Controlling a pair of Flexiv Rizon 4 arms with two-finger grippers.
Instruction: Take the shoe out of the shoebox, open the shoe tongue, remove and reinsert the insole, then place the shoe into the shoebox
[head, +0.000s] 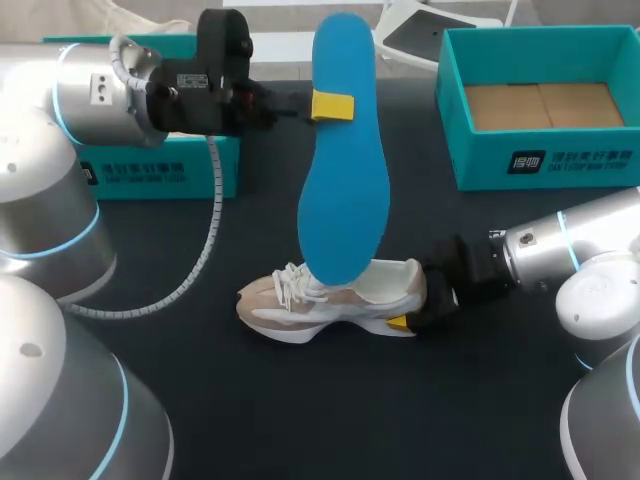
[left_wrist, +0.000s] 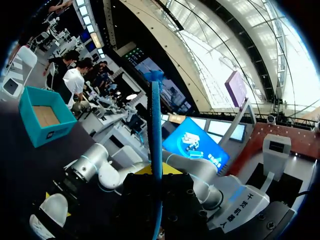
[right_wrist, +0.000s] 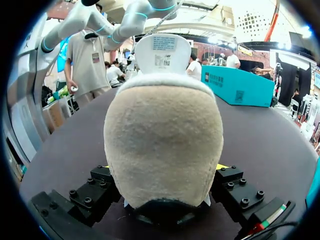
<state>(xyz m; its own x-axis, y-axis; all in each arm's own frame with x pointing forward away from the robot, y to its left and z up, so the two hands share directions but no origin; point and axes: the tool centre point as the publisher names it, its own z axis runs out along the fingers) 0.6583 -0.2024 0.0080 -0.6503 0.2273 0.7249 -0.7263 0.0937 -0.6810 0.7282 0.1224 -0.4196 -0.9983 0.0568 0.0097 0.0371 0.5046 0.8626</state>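
Shoe (head: 330, 298), beige and white, stands on its sole at lower centre of the black table (head: 250, 400). Its blue insole (head: 345, 180) rises upright above it. The left gripper (head: 331, 105) pinches the insole's edge near the top, and the right gripper (head: 412, 305) clamps the heel. An open teal shoebox (head: 545, 165) sits upper right, and another teal box (head: 160, 168) upper left.

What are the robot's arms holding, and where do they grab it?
Left jaws pinch the insole by its side edge, toward its upper end. Right jaws clamp the shoe by its heel.

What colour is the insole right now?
The insole is bright blue, clearest in the head view.
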